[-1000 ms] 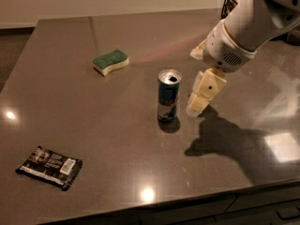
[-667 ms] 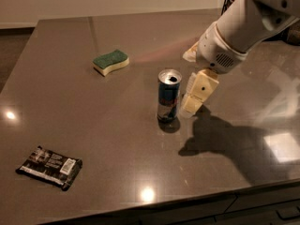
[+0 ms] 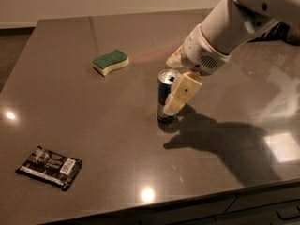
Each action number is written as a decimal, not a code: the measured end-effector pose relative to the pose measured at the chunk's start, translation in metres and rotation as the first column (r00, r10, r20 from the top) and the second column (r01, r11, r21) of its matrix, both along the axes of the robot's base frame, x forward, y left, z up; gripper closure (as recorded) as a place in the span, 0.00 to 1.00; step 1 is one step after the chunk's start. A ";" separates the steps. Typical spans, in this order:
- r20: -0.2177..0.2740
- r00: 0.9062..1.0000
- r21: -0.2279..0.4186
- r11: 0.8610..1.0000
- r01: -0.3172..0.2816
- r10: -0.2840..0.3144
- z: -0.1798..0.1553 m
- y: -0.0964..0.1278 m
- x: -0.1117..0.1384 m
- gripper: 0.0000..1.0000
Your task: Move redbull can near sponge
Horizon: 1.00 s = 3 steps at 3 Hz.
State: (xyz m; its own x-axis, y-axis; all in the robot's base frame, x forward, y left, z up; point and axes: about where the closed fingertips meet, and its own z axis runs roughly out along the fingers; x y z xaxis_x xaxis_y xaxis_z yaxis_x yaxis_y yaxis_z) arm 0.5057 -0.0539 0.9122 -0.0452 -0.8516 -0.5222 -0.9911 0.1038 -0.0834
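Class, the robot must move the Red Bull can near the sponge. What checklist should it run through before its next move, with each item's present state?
1. Redbull can upright on the table: ok.
2. Hand down at the can, beside its upper half: ok.
3. Hand's grip on the can secure: cannot tell.
4. Sponge in view, lying flat, up-left of the can: ok.
5. Black wrapper off that route, near the front left corner: ok.
6. Can already near sponge: not ok.
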 end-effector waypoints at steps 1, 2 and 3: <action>-0.006 1.000 0.014 1.000 -0.014 0.014 0.002 0.006 -0.002 0.39; -0.004 1.000 0.033 0.999 -0.022 0.022 0.009 0.008 -0.005 0.62; 0.005 0.999 0.033 0.999 -0.034 0.034 0.020 0.015 0.001 0.86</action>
